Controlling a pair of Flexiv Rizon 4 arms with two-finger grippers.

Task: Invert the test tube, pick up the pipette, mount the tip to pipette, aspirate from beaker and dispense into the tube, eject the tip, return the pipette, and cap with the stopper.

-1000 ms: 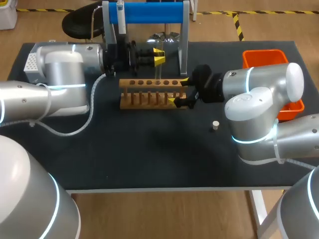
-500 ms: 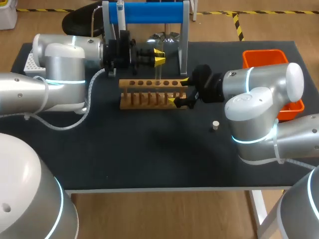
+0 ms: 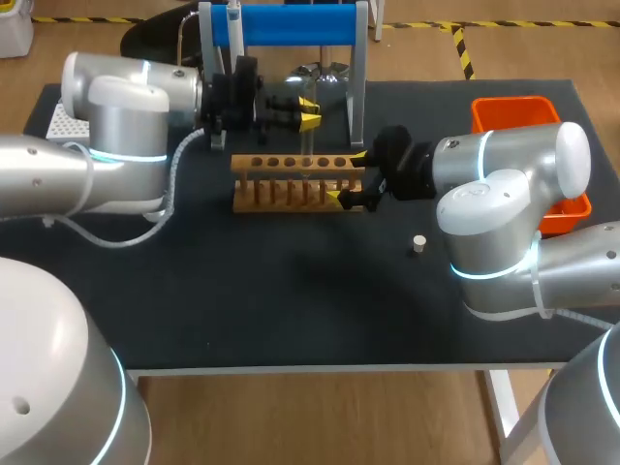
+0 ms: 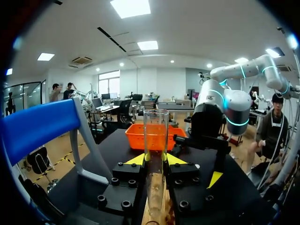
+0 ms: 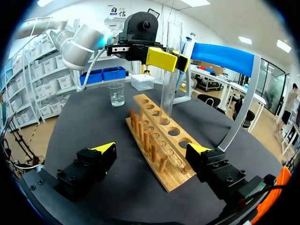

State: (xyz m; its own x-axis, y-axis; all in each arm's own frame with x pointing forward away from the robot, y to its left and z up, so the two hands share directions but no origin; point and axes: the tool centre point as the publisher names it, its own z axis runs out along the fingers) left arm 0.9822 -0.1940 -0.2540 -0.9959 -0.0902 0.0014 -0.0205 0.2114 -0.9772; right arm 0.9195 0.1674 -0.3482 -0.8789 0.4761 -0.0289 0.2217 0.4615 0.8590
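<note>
**Left claw grips the tube over the rack; right claw stands wide open**

The black worktop (image 3: 291,300) carries everything. My left arm (image 3: 116,116) comes in along its far side, and my right arm (image 3: 504,194) lies across its right half, pointing at the middle. A blue pipette stand (image 3: 291,24) rises at the far edge, with the pipette (image 3: 233,29) hanging at its left end. In front of the stand lies the wooden rack (image 3: 291,184), lengthwise between the two arms. An orange bin (image 3: 513,108) sits at the far right corner, partly behind the right arm.

The left claw (image 3: 309,108) is closed on the test tube (image 4: 156,131), one yellow tip on each side of the glass. The tube stands upright with its open mouth up. Its lower end is at one of the rack's middle holes; whether it sits inside, I cannot tell.

The right claw (image 3: 347,176) is spread wide and holds nothing, with the rack's right end between its fingers.

The beaker (image 5: 116,94) stands beyond the rack's far end, near the left arm. The small white stopper (image 3: 418,243) lies on the worktop just in front of the right arm.
</note>
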